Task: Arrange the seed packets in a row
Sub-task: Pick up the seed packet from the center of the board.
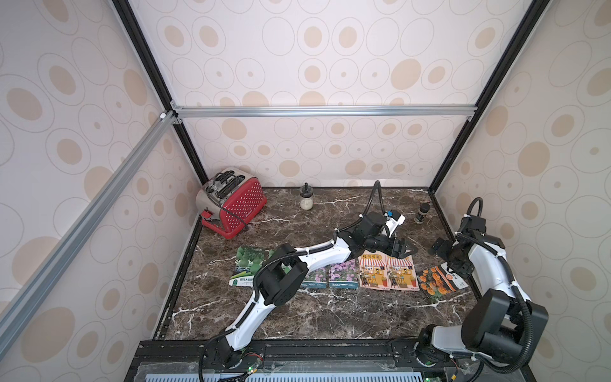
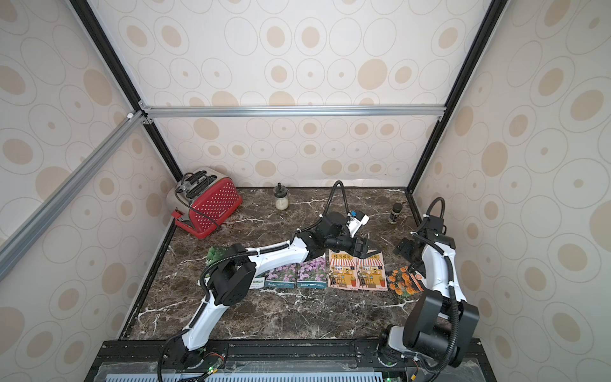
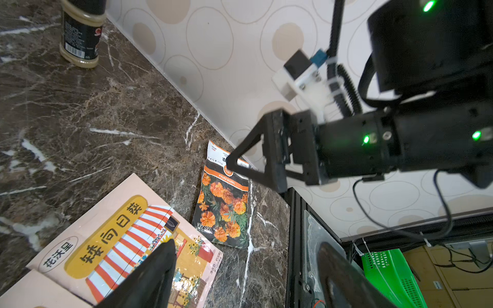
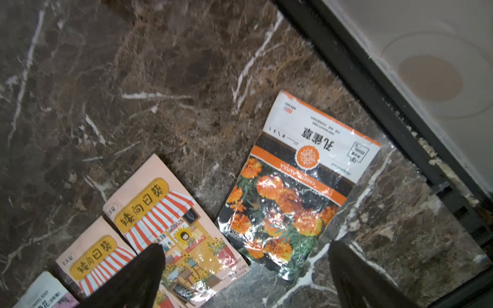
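1. In a top view, the seed packets (image 1: pixel 344 273) are lying in a row ending at the marigold packet (image 1: pixel 433 284).
2. Left wrist view: the left gripper (image 3: pixel 246 244), jaws spread and empty, is hovering over the shop-front packet (image 3: pixel 120 240) just beside the marigold packet (image 3: pixel 224 208).
3. Right wrist view: the right gripper (image 4: pixel 246 246), jaws spread, is hanging above the marigold packet (image 4: pixel 293 192).

free: front marble strip (image 1: pixel 330 317) | blocked: toaster (image 1: pixel 238 205) back-left, jar (image 1: pixel 306 198), spice bottle (image 1: pixel 422 213) rear, left arm (image 1: pixel 317 256) over seed packets (image 1: pixel 344 274)

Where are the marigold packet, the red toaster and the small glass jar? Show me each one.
marigold packet (image 4: pixel 288 200): right wrist view, on its orange flowers.
red toaster (image 1: pixel 243 206): a top view, on its dotted red side.
small glass jar (image 1: pixel 306 201): a top view, on its pale lower body.
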`<act>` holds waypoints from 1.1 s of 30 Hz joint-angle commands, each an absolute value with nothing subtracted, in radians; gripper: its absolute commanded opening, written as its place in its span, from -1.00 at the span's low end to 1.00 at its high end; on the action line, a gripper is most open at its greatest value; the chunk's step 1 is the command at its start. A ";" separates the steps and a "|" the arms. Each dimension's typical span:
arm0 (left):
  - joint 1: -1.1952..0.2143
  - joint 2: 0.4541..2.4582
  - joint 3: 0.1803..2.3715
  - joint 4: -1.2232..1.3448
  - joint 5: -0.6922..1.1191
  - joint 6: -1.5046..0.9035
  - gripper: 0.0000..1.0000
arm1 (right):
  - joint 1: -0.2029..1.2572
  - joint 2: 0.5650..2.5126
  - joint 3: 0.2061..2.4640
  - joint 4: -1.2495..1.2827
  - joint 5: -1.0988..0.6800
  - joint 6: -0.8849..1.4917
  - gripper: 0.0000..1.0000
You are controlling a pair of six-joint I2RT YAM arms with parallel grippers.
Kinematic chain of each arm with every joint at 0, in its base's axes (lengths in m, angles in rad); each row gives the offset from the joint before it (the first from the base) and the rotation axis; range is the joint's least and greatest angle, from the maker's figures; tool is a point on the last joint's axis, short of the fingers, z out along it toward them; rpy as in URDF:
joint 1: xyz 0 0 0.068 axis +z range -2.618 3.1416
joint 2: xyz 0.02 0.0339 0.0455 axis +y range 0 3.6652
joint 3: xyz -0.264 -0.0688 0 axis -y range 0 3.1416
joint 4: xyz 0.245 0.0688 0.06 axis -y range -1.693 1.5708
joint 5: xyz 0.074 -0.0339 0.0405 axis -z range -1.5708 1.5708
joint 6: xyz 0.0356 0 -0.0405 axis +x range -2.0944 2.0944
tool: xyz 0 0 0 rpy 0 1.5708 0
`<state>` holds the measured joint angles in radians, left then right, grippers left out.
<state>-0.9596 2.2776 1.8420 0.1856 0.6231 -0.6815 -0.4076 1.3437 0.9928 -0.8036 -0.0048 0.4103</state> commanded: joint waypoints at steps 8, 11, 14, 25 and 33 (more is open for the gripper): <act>-0.944 2.262 1.883 0.181 0.644 -0.704 0.69 | -0.407 1.406 0.909 -0.789 -0.024 0.543 0.99; -0.943 2.264 1.887 0.182 0.643 -0.706 0.69 | -0.408 1.477 0.932 -0.797 -0.004 0.546 1.00; -0.944 2.266 1.887 0.188 0.642 -0.708 0.69 | -0.408 1.555 0.954 -0.804 0.003 0.540 0.99; -0.938 2.268 1.882 0.210 0.647 -0.699 0.70 | -0.407 1.681 1.019 -0.813 0.075 0.531 0.99; -0.933 2.263 1.869 0.232 0.658 -0.702 0.70 | -0.406 1.777 1.056 -0.838 0.125 0.485 0.99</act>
